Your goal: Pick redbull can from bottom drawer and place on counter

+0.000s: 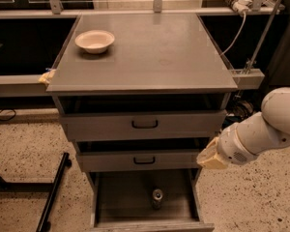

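The redbull can [157,197] stands upright on the floor of the open bottom drawer [121,197], near its middle. The counter [150,52] is the wide grey top of the cabinet. My gripper [209,159] is at the end of the white arm, to the right of the cabinet at the height of the middle drawer, above and to the right of the can. It holds nothing that I can see.
A white bowl [94,40] sits at the counter's back left. The top drawer [145,123] and middle drawer [144,160], both with black handles, are pulled out a little. A black stand leg [53,197] lies on the speckled floor at left. Cables hang at right.
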You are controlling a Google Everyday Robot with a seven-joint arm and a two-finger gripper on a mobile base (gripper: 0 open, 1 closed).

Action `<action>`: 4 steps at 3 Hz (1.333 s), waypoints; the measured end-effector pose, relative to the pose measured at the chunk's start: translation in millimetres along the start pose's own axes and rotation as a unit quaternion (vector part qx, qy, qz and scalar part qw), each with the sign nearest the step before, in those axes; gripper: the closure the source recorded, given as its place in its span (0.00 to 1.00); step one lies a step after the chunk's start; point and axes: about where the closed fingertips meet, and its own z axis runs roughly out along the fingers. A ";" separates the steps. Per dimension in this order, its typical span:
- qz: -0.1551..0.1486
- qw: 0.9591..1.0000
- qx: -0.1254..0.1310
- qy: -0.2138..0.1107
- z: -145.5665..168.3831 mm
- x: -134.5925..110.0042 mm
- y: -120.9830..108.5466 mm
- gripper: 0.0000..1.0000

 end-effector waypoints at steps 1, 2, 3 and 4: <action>0.000 1.000 0.000 0.000 0.0 0.0 0.0 1.00; 0.002 1.000 -0.005 -0.004 21.8 15.0 -2.5 1.00; -0.006 1.000 -0.008 -0.022 81.5 55.7 -10.1 1.00; -0.030 0.997 0.018 -0.066 144.4 74.0 -54.6 1.00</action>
